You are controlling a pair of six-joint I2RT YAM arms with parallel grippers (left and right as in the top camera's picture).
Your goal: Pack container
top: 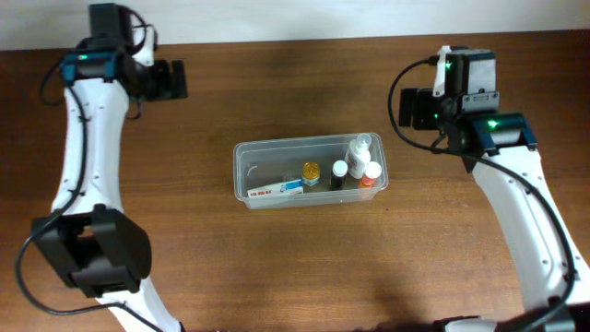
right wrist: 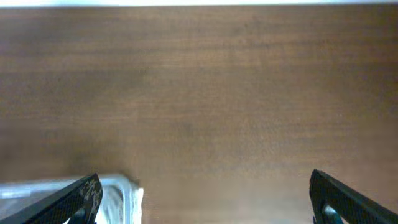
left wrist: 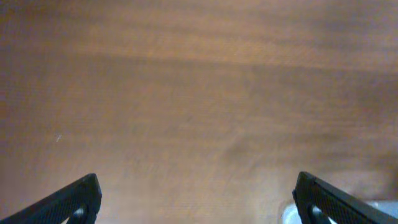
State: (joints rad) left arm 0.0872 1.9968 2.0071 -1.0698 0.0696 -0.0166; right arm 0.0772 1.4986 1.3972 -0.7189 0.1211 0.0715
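The container [top: 241,171] lies in the middle of the tabletop [top: 304,267], long side running left to right. Small bottles [top: 339,172] stand bunched at its right end, and a flat box [top: 275,189] lies against its front wall. The left claw [top: 180,80] hangs over bare wood, well apart from the tub, behind and to its left. Its fingers are spread wide and grasp nothing. The right claw [top: 402,109] hovers near the tub's right rear corner, also released and empty. That corner shows at the lower left of the right wrist view.
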